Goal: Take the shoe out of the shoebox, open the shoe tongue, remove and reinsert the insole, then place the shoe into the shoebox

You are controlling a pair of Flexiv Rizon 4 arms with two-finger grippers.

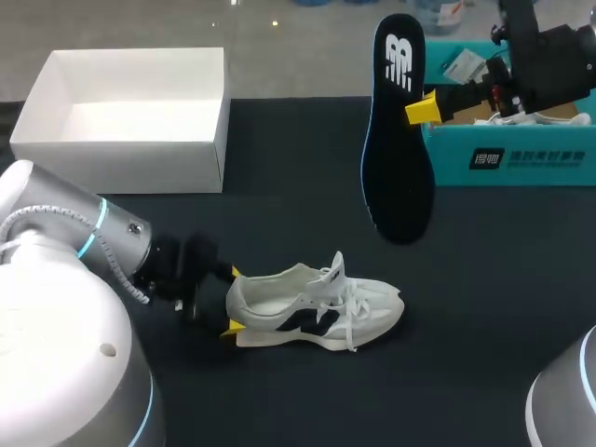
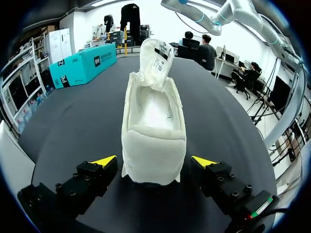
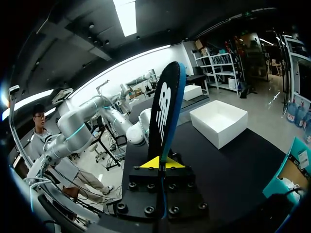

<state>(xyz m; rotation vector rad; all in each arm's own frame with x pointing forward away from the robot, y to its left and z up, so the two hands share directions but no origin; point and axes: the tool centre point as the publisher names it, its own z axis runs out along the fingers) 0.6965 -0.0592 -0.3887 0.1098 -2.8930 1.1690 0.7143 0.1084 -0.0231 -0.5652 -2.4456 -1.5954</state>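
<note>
Black matte tabletop (image 1: 484,354) carries the items. A white open-topped cardboard shoebox (image 1: 121,166) stands at the upper left of the head view. The white sneaker with a black side logo (image 1: 312,317) sits on its sole at lower centre, outside the shoebox, toe to the right and tongue raised. The left gripper (image 1: 232,300) straddles the sneaker's heel with its fingers spread; the left wrist view shows a gap on each side. At upper right, the right gripper (image 1: 424,109) is clamped on a dark foam insole with a blue edge (image 1: 396,140). The insole is held clear of the table, logo end up. A teal cardboard box (image 1: 507,158) stands behind the right gripper.
</note>
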